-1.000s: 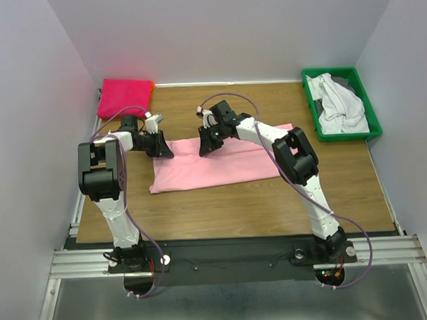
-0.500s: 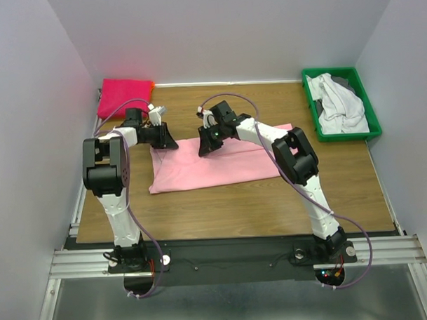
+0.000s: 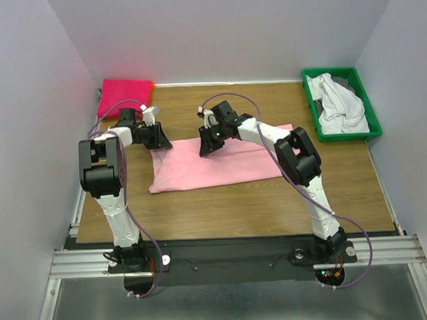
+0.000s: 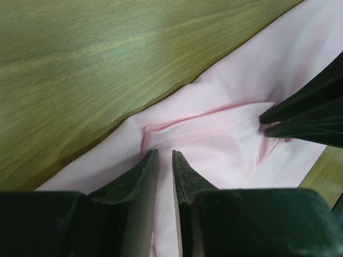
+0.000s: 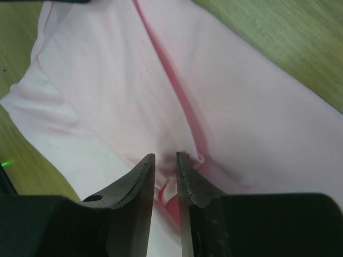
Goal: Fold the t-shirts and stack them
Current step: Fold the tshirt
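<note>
A light pink t-shirt (image 3: 213,163) lies spread flat in the middle of the wooden table (image 3: 236,208). My left gripper (image 3: 159,139) sits low at the shirt's far left corner. Its fingers stand a narrow gap apart (image 4: 165,153), and the pink cloth (image 4: 214,134) lies creased under them, not pinched. My right gripper (image 3: 207,143) is over the shirt, in from its far edge, left of the middle. It is open a narrow gap at a small bunched fold of the same shirt (image 5: 165,156). Its black fingers (image 4: 305,115) show at the right of the left wrist view. A folded magenta t-shirt (image 3: 125,96) lies at the back left corner.
A green bin (image 3: 308,93) at the back right holds crumpled white and grey shirts (image 3: 338,103). Grey walls close in the table on the left, back and right.
My left gripper has drawn back, and its fingers have parted a little. The right gripper has stayed in place on the shirt, in from the far edge.
</note>
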